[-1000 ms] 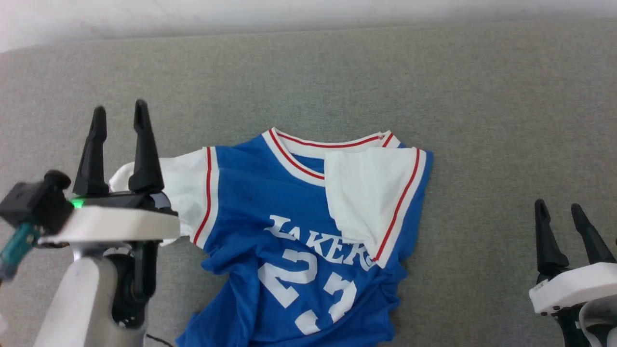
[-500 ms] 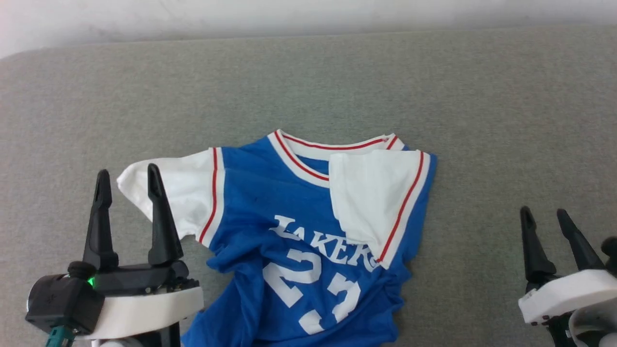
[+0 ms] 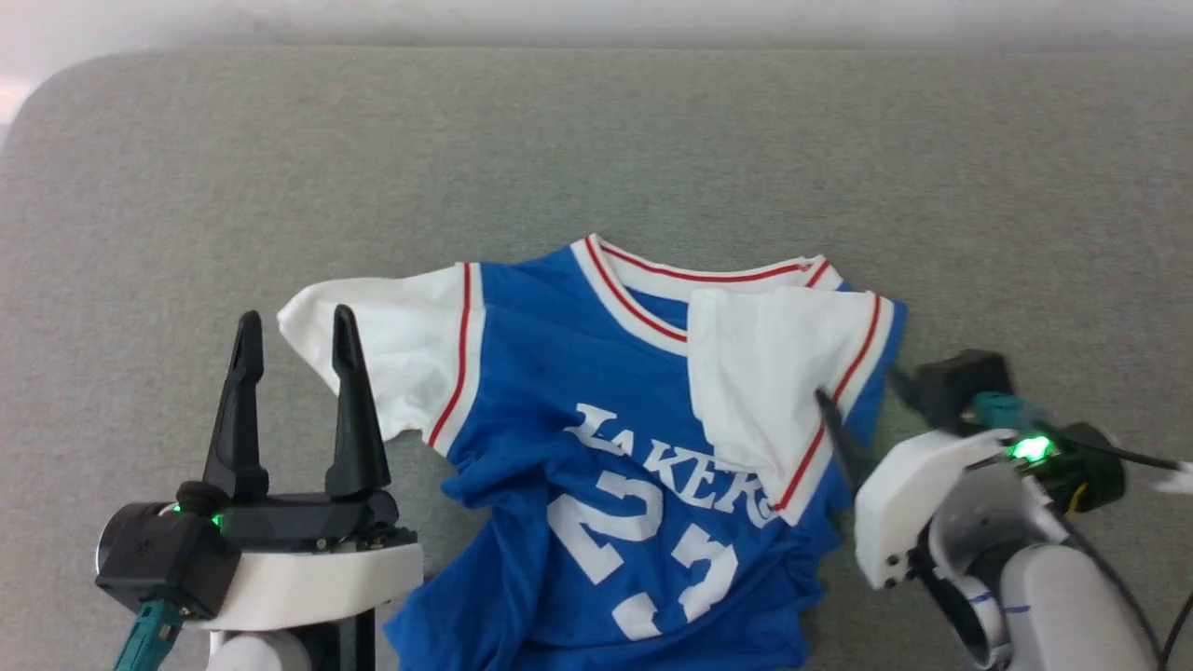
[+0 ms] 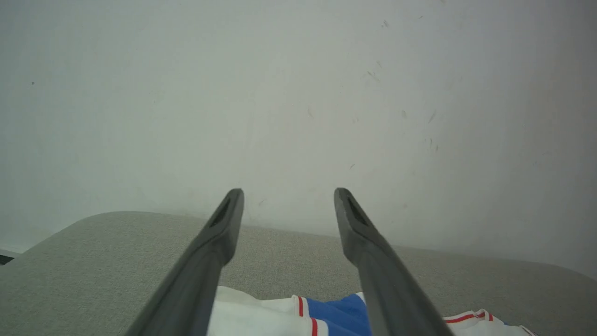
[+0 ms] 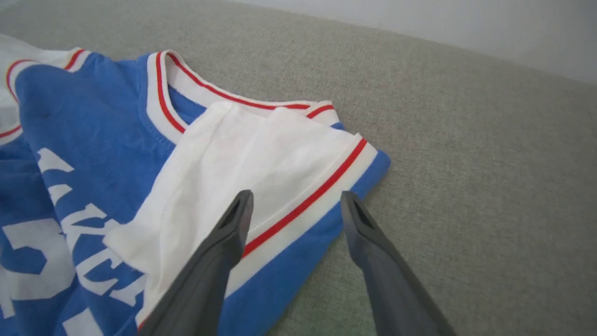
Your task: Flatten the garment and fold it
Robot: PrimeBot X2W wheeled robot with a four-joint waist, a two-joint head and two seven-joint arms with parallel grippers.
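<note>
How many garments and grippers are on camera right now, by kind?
Jersey T-shirt: 1
Grippers: 2 (left gripper, right gripper), both open
Total: 3

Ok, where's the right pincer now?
Head view, lower right: the right pincer is open by the right edge of the garment, its tips astride the striped trim of the folded-over sleeve.
</note>
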